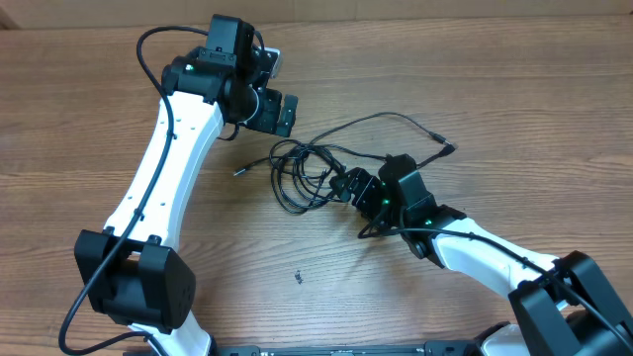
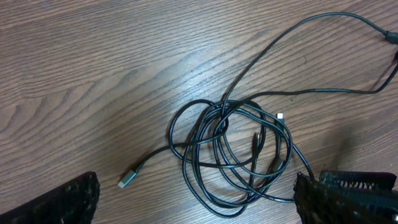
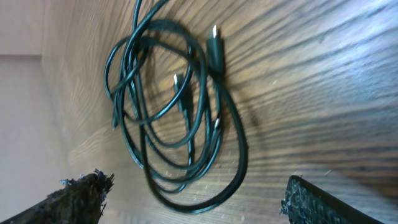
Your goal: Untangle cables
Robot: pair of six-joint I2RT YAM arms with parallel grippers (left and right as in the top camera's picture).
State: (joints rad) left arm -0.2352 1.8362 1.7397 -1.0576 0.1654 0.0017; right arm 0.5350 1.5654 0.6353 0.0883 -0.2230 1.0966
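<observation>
Several thin black cables (image 1: 305, 178) lie in a looped bundle near the middle of my wood-grain table (image 1: 89, 109), flat on the brown surface. One strand arcs off to the upper right, and a silver-tipped plug (image 2: 127, 180) pokes out on the bundle's left. Past the table's far edge I see only a plain beige strip (image 1: 396, 8). A small dark speck (image 1: 297, 277) sits on bare wood below the bundle. My left gripper (image 1: 277, 111) hangs beyond the bundle and to its left, fingers spread wide, holding nothing. My right gripper (image 1: 344, 185) is at the bundle's right edge, fingers apart. Whether it touches a strand I cannot tell.
</observation>
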